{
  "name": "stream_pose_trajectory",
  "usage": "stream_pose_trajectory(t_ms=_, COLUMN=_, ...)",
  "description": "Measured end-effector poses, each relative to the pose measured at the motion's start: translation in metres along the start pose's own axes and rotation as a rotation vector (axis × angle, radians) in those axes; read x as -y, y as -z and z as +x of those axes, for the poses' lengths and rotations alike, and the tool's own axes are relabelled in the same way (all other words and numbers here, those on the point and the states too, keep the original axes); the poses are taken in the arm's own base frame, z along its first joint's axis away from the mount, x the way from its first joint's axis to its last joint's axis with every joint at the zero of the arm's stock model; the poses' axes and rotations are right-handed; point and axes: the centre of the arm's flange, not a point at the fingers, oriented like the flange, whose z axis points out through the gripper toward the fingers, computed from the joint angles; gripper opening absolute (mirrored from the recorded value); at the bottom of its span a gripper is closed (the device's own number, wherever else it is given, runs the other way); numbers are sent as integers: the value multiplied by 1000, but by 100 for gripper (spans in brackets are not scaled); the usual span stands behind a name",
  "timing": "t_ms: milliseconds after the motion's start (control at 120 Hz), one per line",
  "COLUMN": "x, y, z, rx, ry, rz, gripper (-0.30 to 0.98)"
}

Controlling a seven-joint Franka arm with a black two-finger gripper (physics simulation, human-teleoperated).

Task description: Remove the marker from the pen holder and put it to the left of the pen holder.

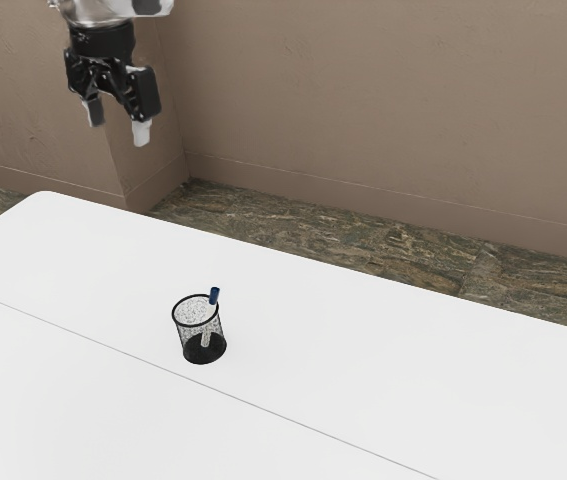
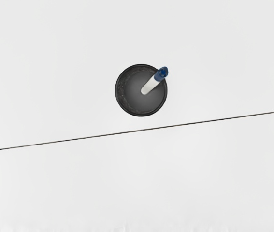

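Note:
High above the table, at the exterior view's upper left, my gripper (image 1: 117, 128) hangs open, its two fingertips apart with nothing between them. The black mesh pen holder (image 1: 203, 351) stands upright on the white table, well below my hand and left of the exterior view's centre. Inside it leans the marker, its blue cap (image 1: 214, 296) poking above the rim. From over the holder (image 2: 132, 104), the wrist view shows the marker's white body (image 2: 150, 85) slanting up from the floor of the holder, with the blue cap (image 2: 161, 73) resting over the rim.
A thin dark seam runs across the white table (image 1: 363, 350), close beside the pen holder. Beyond the table's far edge lie a stone-patterned floor (image 1: 363, 240) and a brown wall (image 1: 383, 110), with a wall corner behind my gripper.

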Motion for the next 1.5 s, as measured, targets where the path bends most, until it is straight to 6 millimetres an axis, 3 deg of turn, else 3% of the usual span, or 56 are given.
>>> stream_pose_trajectory(t_ms=75, x=1, y=-33, z=4, rx=34, ry=3, rz=-33, gripper=69)
stream_pose_trajectory(t_ms=150, x=4, y=-42, z=10, rx=15, ry=4, rz=-53, gripper=69)
stream_pose_trajectory(t_ms=183, x=5, y=-56, z=17, rx=17, ry=1, rz=-49, gripper=69)
stream_pose_trajectory(t_ms=233, x=5, y=-108, z=52, rx=72, ry=-1, rz=-45, gripper=69)
stream_pose_trajectory(t_ms=300, x=17, y=-186, z=119, rx=141, ry=31, rz=-1, gripper=69)
stream_pose_trajectory(t_ms=367, x=21, y=-247, z=157, rx=195, ry=72, rz=32, gripper=69)
stream_pose_trajectory(t_ms=442, x=25, y=-297, z=193, rx=213, ry=115, rz=55, gripper=69)
stream_pose_trajectory(t_ms=500, x=21, y=-320, z=209, rx=210, ry=142, rz=55, gripper=69)
stream_pose_trajectory(t_ms=625, x=14, y=-337, z=220, rx=195, ry=208, rz=38, gripper=69)
stream_pose_trajectory(t_ms=917, x=-24, y=-346, z=223, rx=185, ry=412, rz=50, gripper=69)
stream_pose_trajectory(t_ms=1142, x=-25, y=-359, z=193, rx=204, ry=519, rz=99, gripper=69)
stream_pose_trajectory(t_ms=1367, x=-32, y=-347, z=178, rx=168, ry=495, rz=140, gripper=69)
stream_pose_trajectory(t_ms=1500, x=-35, y=-361, z=161, rx=183, ry=467, rz=144, gripper=69)
